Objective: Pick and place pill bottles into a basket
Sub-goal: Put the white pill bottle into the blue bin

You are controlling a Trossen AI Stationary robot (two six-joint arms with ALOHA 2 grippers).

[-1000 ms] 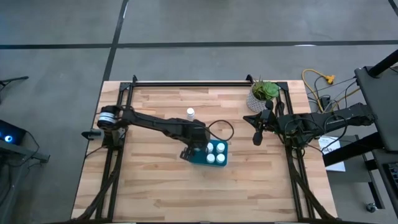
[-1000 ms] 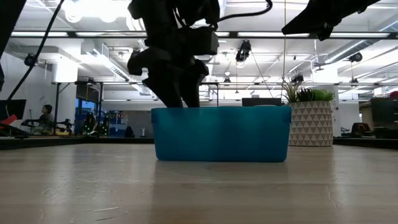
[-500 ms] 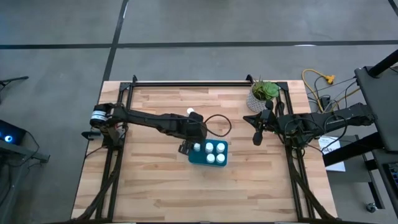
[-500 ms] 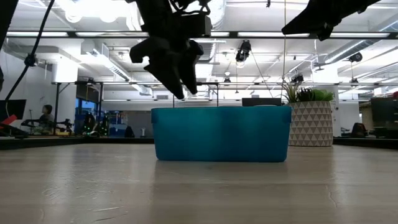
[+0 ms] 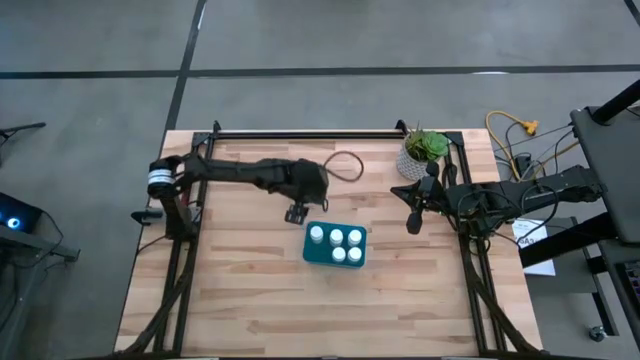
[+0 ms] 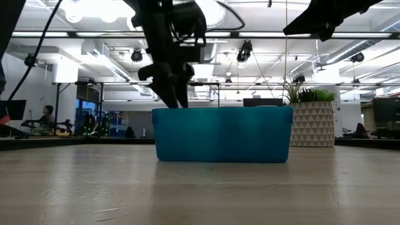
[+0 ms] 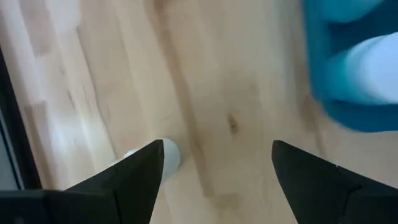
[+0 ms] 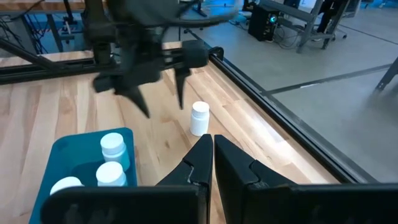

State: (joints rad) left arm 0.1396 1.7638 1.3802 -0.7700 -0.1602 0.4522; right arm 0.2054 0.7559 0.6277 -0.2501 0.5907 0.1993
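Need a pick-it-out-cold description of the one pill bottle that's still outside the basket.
Find the teal basket mid-table, holding five white-capped bottles. Just beyond it, toward the table's far edge, the left gripper hangs open. The lone bottle stands upright on bare wood beneath it, the only one outside the basket.

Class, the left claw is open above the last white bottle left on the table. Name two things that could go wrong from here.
1. The small white capped pill bottle stands upright on the bare wooden table; an off-centre descent of the open left claw could topple it and let it roll.
2. The teal-blue rectangular basket already holds five bottles; carrying the sixth in could knock them or nudge the basket.
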